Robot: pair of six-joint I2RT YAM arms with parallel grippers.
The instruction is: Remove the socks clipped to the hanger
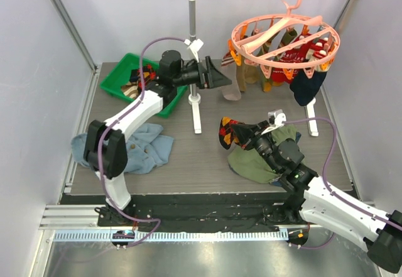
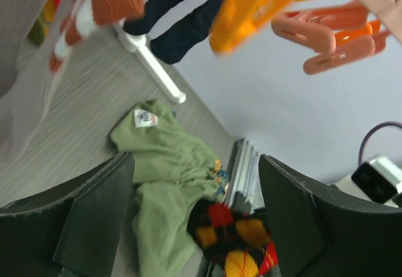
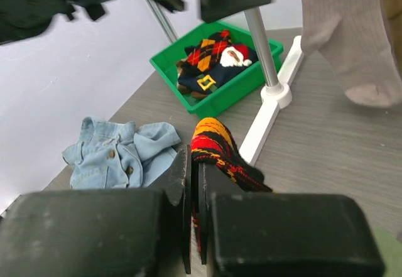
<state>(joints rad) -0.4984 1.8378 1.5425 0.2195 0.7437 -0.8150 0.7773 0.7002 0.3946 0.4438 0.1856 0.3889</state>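
Observation:
The salmon-pink round hanger (image 1: 286, 38) hangs by its hook from the rail at the back right. Several socks are clipped to it, among them a beige sock (image 1: 232, 90), a navy sock (image 1: 308, 85) and a red one (image 1: 303, 52). My left gripper (image 1: 226, 78) is open and empty, just left of the hanger beside the beige sock. In the left wrist view its fingers (image 2: 94, 220) stand wide apart below the orange pegs (image 2: 264, 4). My right gripper (image 1: 242, 134) is shut on a black, red and yellow argyle sock (image 1: 225, 131), also in the right wrist view (image 3: 217, 145), held above the table.
A green bin (image 1: 119, 79) at the back left holds several socks. A blue denim garment (image 1: 147, 148) lies at the front left. A large olive-green garment (image 1: 251, 164) lies under my right arm. The white rail stand's post (image 1: 193, 57) and foot stand mid-table.

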